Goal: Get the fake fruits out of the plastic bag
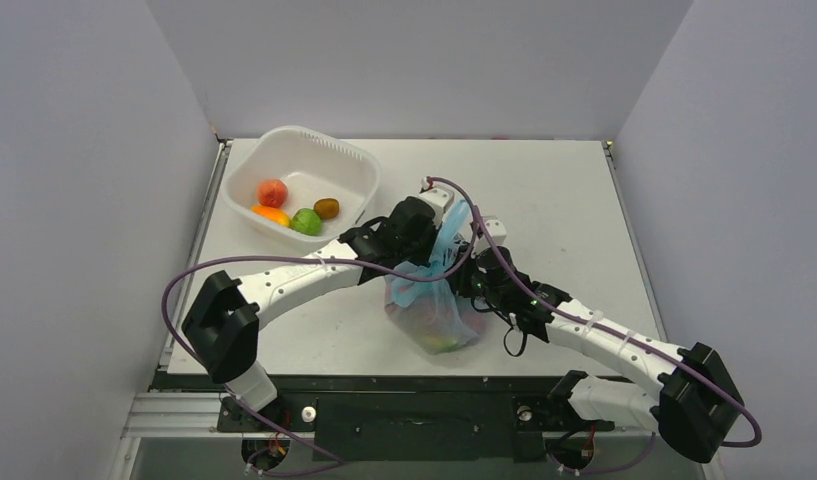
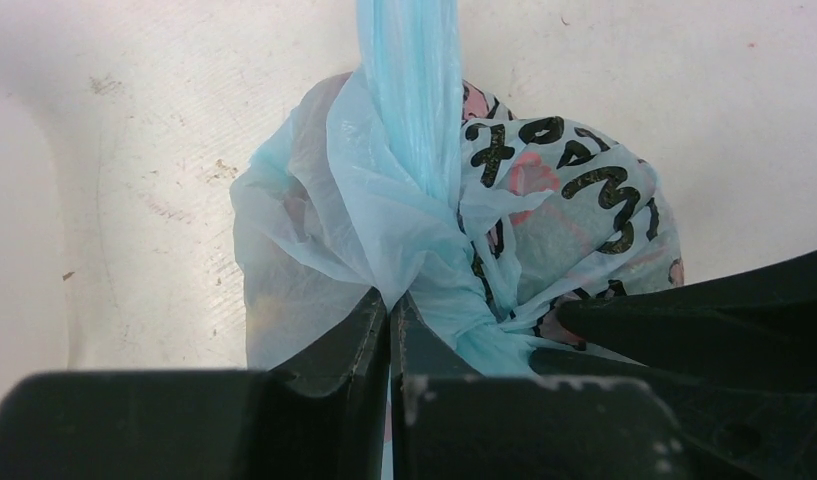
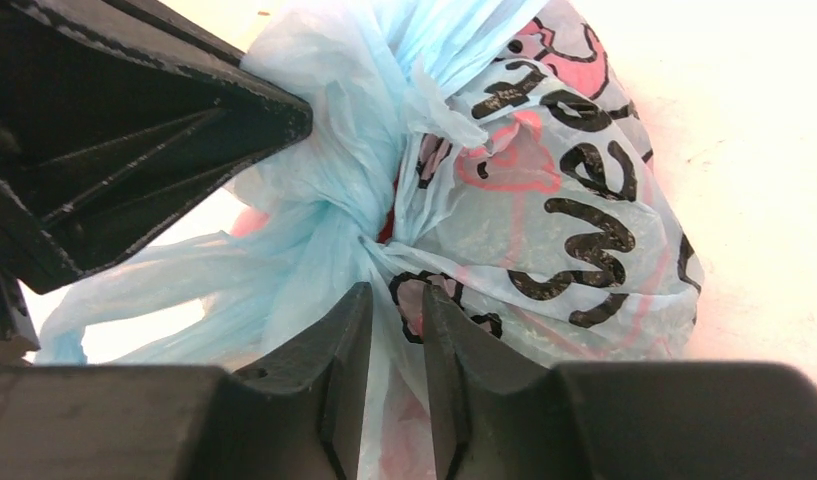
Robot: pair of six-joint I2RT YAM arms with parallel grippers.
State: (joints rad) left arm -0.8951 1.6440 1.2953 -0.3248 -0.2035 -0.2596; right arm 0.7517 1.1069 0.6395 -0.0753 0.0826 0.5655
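Observation:
The plastic bag [image 1: 442,318] stands knotted in the middle of the table, light blue with pink and black prints [image 3: 569,200]. One handle [image 2: 409,90] stretches up from the knot. Blurred colours of fake fruits [image 1: 446,342] show through the film. My left gripper [image 2: 391,298] is shut on the film [image 2: 314,220] just left of the knot. My right gripper [image 3: 396,290] is open by a narrow gap, astride a fold of film below the knot. A red apple [image 1: 272,191] and a yellow-orange piece [image 1: 271,214] lie in the white tub [image 1: 356,165].
The tub at the back left also holds a lime-green piece [image 1: 306,221] and a brown oval piece [image 1: 326,208]. Both wrists crowd together over the bag. Purple cables [image 1: 184,285] loop beside the arms. Grey walls close in the table on three sides.

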